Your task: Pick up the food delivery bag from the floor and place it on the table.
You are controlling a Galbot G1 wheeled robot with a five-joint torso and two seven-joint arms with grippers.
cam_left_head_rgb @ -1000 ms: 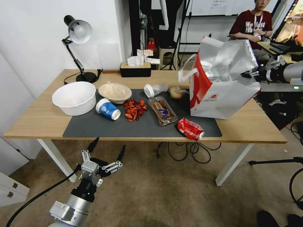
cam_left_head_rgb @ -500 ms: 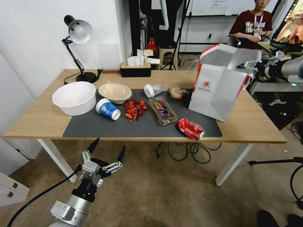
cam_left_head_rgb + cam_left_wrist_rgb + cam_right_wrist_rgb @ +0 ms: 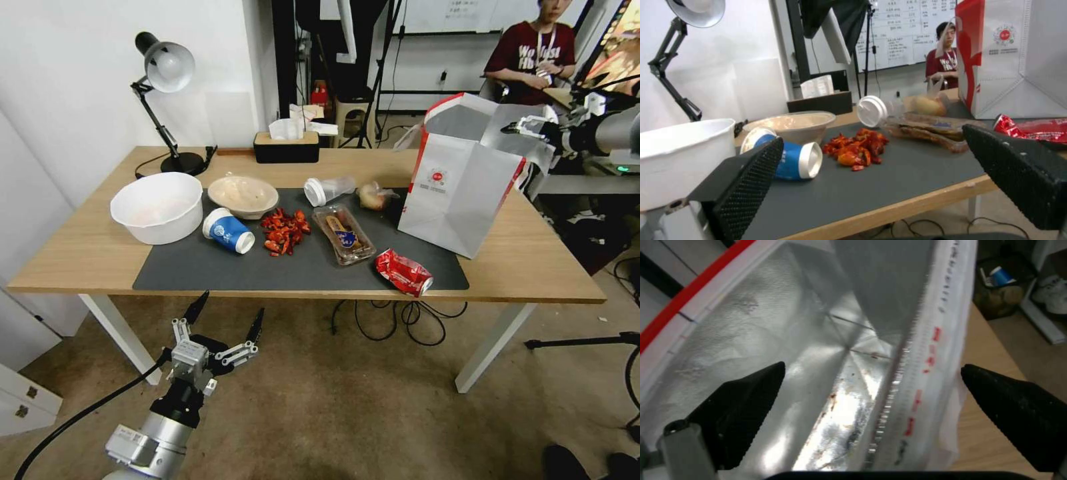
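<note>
The food delivery bag [image 3: 460, 193] stands upright on the right part of the table [image 3: 87, 253], half on the dark grey mat, its mouth open. Its white side with red trim also rises at the table's far end in the left wrist view [image 3: 1018, 66]. My right gripper [image 3: 527, 127] hovers open at the bag's right top rim. In the right wrist view its fingers spread to either side of that rim [image 3: 872, 366], above the silver foil lining [image 3: 818, 340], and touch nothing. My left gripper [image 3: 230, 303] hangs open and empty over the floor [image 3: 333, 400] before the table's front edge.
On the table stand a desk lamp [image 3: 163, 67], a white bowl [image 3: 157, 207], a beige bowl [image 3: 242, 195], a tipped blue cup [image 3: 228, 231], red food scraps [image 3: 285, 231], a plastic tray [image 3: 343, 233], a crushed red can [image 3: 402, 272] and a tissue box [image 3: 287, 145]. Cables [image 3: 393, 320] lie under it.
The bag swung from tilted in my right gripper's hold to standing upright on the table. The right gripper has opened, let go of the rim and risen slightly. The left arm stayed still.
</note>
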